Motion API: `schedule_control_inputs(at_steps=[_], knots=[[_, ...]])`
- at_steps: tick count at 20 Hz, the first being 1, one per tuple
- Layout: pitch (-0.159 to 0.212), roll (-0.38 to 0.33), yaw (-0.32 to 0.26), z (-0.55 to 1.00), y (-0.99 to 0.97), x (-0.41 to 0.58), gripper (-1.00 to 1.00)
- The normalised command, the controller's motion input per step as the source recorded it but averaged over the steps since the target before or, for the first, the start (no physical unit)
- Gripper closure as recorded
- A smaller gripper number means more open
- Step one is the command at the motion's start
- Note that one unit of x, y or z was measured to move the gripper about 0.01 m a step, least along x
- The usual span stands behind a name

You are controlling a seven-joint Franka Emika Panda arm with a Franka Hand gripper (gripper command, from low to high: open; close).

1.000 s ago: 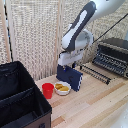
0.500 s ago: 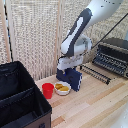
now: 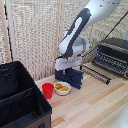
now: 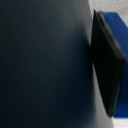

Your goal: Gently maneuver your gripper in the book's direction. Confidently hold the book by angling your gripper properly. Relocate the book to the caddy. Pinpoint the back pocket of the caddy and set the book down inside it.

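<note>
Book (image 3: 71, 78) stands upright on the counter (image 3: 95, 105), near its back edge, directly under my hand (image 3: 68, 65). I read it as resting on one edge with its broad navy face turned toward the exterior camera and its long axis running roughly out from the back edge toward the front, though the picture is too coarse to be sure of the exact angle. My hand sits on top of it, the white block just above the book's upper edge. The fingers are hidden between block and book, so I cannot tell from here whether they are spread or pinching it. In the wrist view a large dark blurred surface fills most of the frame, with a black finger (image 4: 107, 65) beside it and a strip of blue behind; it does not settle the grip either.

Counter is pale wood planking. A wall of light woven or slatted screen panels (image 3: 35, 35) stands behind it. Caddy (image 3: 20, 100) sits at the counter's corner on the exterior view's left, well apart from the book, open at the top, with an inner divider visible. A red cup (image 3: 48, 90) stands between caddy and book, and a small white bowl (image 3: 62, 88) with something yellow-orange in it lies just beside the cup, close in front of the book. A black toaster oven (image 3: 112, 55) sits toward the back on the exterior view's right.

The book looks thin, dark navy, matte, rectangular.
</note>
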Motion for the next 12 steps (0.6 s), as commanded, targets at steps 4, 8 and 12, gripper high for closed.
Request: schedule_control_inputs(at_steps=[4, 8, 12], knots=[[0.002, -0.069, -0.354, 0.24, 0.05, 0.0, 1.0], [0.078, -0.07, -0.303, 0.64, -0.15, 0.296, 1.0], [0.088, -0.014, -0.178, 0.98, -0.22, 0.456, 1.0]])
